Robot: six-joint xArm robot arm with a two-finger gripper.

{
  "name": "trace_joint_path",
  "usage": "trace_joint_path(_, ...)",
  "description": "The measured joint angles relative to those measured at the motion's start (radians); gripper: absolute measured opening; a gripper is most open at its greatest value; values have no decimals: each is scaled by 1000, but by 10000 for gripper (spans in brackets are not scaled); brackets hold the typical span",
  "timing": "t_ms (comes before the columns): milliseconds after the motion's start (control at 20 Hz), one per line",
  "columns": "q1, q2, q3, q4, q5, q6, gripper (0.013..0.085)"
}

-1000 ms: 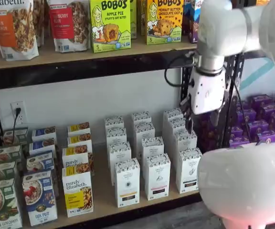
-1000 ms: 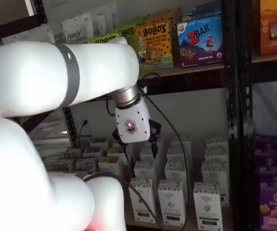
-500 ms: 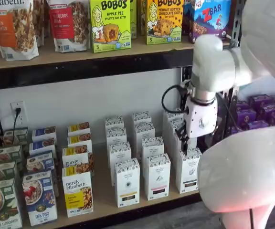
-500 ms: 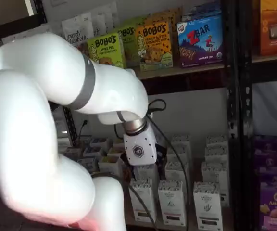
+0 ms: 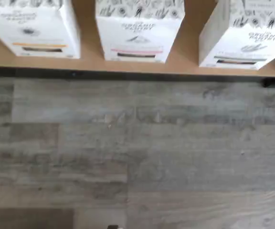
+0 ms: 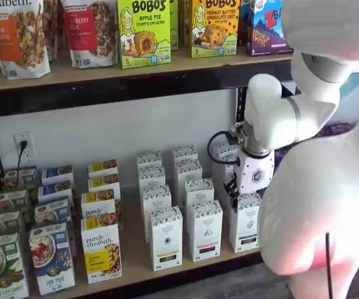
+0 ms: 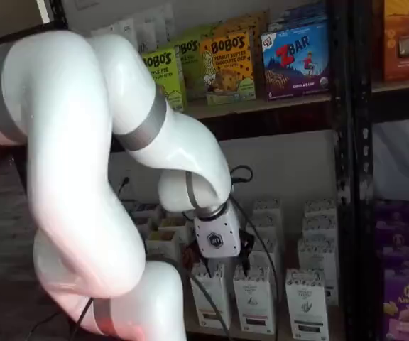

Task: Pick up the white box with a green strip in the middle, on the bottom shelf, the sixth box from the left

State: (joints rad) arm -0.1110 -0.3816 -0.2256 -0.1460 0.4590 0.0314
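Observation:
The white box (image 6: 247, 223) with the greenish band stands at the front right of the bottom shelf (image 6: 136, 256); it also shows in a shelf view (image 7: 305, 302) and in the wrist view (image 5: 246, 42). Two similar white boxes stand beside it, one with a pink band (image 5: 136, 29) and one with an orange band (image 5: 32, 27). My gripper (image 6: 233, 189) hangs low over the floor in front of the white boxes, and shows in both shelf views (image 7: 222, 261). Its dark fingers are spread wide apart, with a clear gap. Nothing is visibly held.
Rows of similar white boxes run back behind the front ones. Yellow-labelled purely elizabeth boxes (image 6: 101, 249) stand to the left. The upper shelf holds Bobo's boxes (image 6: 143, 31). A black rack post (image 7: 346, 177) and purple boxes (image 7: 403, 298) lie right. Grey plank floor (image 5: 137, 152) runs below the shelf rail (image 5: 128, 72).
The arm has folded down and the gripper has dropped from well above the white boxes to just in front of them.

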Motion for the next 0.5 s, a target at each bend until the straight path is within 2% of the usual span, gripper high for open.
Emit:
trace_joint_path(200,-46,169,-54,-200,-112,148,850)
trace_joint_path(300,-79,263,-90,-266,-175,185,850)
trace_joint_path(400,-109,350,-129,-284,-224,175,850)
trace_joint_path(500,-132,423,-166,-262,-258,134,850)
